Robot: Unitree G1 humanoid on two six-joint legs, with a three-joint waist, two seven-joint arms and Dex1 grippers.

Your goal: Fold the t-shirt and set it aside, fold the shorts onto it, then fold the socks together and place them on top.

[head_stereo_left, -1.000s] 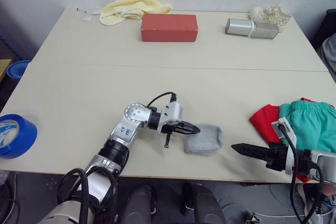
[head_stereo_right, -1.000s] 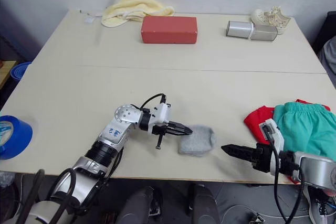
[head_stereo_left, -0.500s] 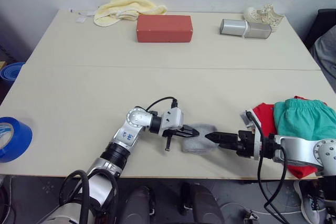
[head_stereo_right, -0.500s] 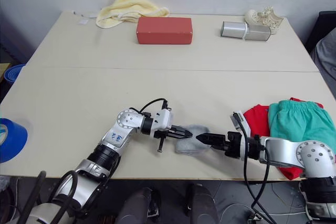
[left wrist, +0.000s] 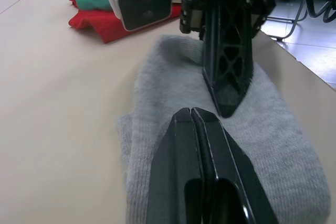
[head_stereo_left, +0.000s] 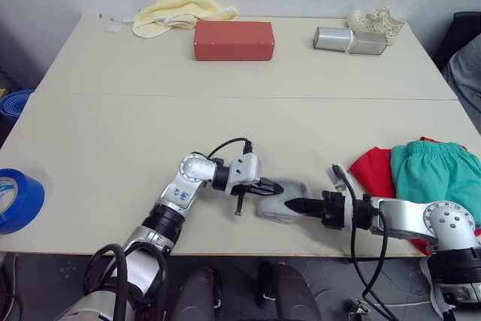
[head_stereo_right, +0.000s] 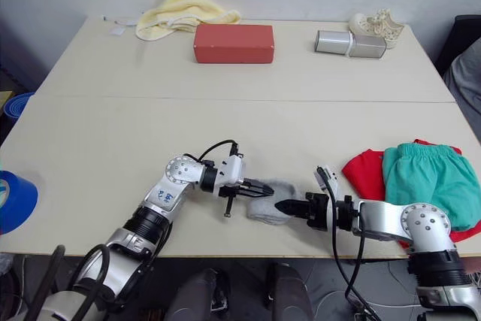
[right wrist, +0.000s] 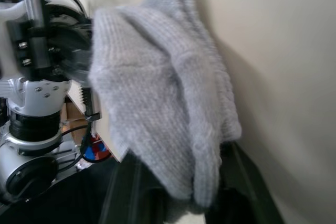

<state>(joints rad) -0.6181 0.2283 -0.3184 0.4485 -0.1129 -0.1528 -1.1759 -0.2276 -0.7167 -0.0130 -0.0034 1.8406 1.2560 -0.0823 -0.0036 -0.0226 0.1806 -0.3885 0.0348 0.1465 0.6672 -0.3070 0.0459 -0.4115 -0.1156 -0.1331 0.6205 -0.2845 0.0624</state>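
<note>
The grey socks (head_stereo_left: 282,202) sit near the counter's (head_stereo_left: 225,110) front edge. The left end effector (head_stereo_left: 276,186), fingers pressed together, rests on them from one side. The right end effector (head_stereo_left: 294,205) has its fingers apart around the socks' other end. The shorts (head_stereo_left: 436,174) lie on the t-shirt (head_stereo_left: 372,174) at far right.

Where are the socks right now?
The socks lie near the table's front edge, between the left gripper and right gripper, left of the t-shirt.
</note>
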